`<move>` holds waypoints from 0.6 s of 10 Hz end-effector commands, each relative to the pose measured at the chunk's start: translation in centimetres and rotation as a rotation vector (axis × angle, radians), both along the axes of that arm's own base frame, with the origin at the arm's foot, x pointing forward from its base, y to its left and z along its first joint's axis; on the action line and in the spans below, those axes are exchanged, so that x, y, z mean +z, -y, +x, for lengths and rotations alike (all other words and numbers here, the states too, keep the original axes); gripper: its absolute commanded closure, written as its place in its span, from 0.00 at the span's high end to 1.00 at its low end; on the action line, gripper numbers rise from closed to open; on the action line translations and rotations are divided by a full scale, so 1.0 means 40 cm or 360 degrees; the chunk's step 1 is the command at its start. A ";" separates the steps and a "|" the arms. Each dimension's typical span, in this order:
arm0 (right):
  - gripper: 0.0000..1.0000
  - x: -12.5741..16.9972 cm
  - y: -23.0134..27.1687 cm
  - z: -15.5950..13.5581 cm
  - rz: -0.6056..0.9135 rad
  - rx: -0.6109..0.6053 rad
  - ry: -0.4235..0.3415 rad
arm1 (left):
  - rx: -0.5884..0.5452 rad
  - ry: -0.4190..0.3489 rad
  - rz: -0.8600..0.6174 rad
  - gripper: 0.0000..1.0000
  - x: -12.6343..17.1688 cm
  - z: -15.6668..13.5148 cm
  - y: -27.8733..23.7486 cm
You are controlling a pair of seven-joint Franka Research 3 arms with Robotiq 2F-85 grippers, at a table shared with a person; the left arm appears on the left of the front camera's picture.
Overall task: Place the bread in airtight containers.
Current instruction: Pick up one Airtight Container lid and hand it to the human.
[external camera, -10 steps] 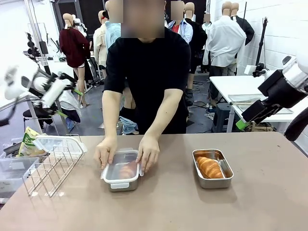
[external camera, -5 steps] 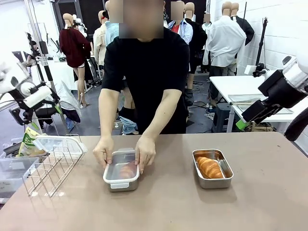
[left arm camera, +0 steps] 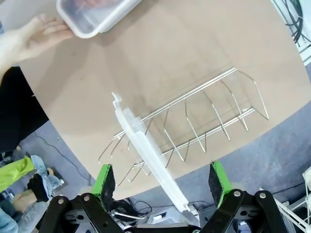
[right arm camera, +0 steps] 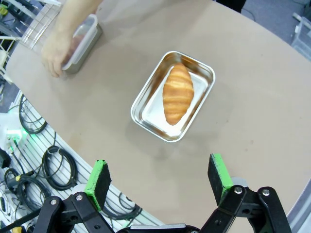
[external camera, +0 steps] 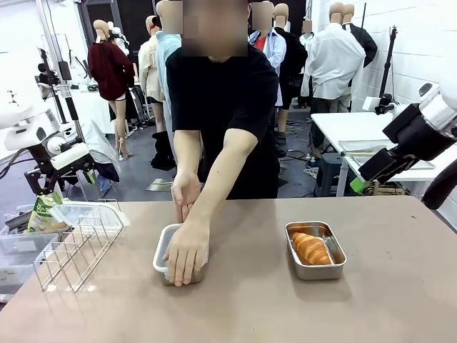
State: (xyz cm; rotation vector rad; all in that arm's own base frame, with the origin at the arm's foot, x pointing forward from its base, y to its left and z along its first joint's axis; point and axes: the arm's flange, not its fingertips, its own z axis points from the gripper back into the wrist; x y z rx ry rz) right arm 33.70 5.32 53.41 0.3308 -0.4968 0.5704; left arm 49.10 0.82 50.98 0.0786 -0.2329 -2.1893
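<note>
One airtight container [external camera: 163, 259] stands at the table's middle with its clear lid on, and a person's hand [external camera: 187, 250] presses flat on top; the left wrist view shows that container [left arm camera: 95, 17] at its top edge. The other airtight container [external camera: 315, 250] stands to the right without a lid, holding a golden bread [external camera: 310, 248]; the right wrist view looks down on this container [right arm camera: 146, 104] and its bread [right arm camera: 177, 93]. My left gripper [left arm camera: 161, 187] hangs open above a clear lid [left arm camera: 146, 148] leaning in a wire rack [left arm camera: 204, 116]. My right gripper [right arm camera: 158, 187] hovers open, high over the table's right side.
The wire rack [external camera: 75, 246] stands at the table's left end with the spare clear lid [external camera: 86, 213] on it. A green-and-yellow bag [external camera: 44, 209] and clear bins [external camera: 18, 250] lie beyond that edge. The person stands at the far side. A white table [external camera: 357, 128] is behind on the right.
The person's hands left the lid's sides; one now presses flat on top. My left arm has swung down toward the rack. The right arm has not moved.
</note>
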 end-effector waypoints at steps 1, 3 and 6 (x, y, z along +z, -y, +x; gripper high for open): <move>1.00 -0.002 -0.001 0.001 0.0022 0.0006 -0.0009 | -0.0001 -0.0012 -0.0002 1.00 -0.020 -0.003 0.001; 1.00 -0.002 -0.001 0.001 0.0022 0.0006 -0.0009 | -0.0001 -0.0012 -0.0002 1.00 -0.020 -0.003 0.001; 1.00 -0.002 -0.001 0.001 0.0022 0.0006 -0.0009 | -0.0001 -0.0012 -0.0002 1.00 -0.020 -0.003 0.001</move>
